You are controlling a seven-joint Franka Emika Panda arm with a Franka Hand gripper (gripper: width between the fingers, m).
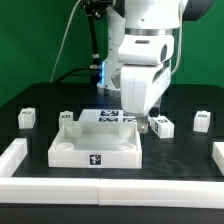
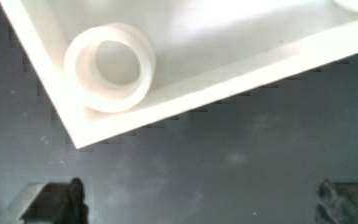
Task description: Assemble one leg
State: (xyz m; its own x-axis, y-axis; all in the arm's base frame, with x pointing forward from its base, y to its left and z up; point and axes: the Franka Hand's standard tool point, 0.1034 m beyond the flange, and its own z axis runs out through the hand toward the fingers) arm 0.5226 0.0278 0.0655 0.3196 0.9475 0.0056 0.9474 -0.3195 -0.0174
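Note:
Several small white legs with tags stand on the black table: one at the exterior view's far left (image 1: pixel 27 118), one by the tray's back left corner (image 1: pixel 67 117), one right of the gripper (image 1: pixel 163 125) and one at the far right (image 1: pixel 202 121). The large white tray-like part (image 1: pixel 97 143) lies in the middle. My gripper (image 1: pixel 143 122) hangs low just outside the tray's back right corner, beside the nearest leg. In the wrist view the gripper (image 2: pixel 197 205) is open and empty, with dark fingers (image 2: pixel 51 200) wide apart over bare table. The tray's corner (image 2: pixel 194 90) with a round socket (image 2: pixel 110 68) shows there. No leg shows in the wrist view.
The marker board (image 1: pixel 108 117) lies behind the tray, partly under the arm. A low white border runs along the table's front (image 1: pixel 110 190) and up both sides (image 1: pixel 15 155) (image 1: pixel 216 153). A green wall and cables stand behind the arm.

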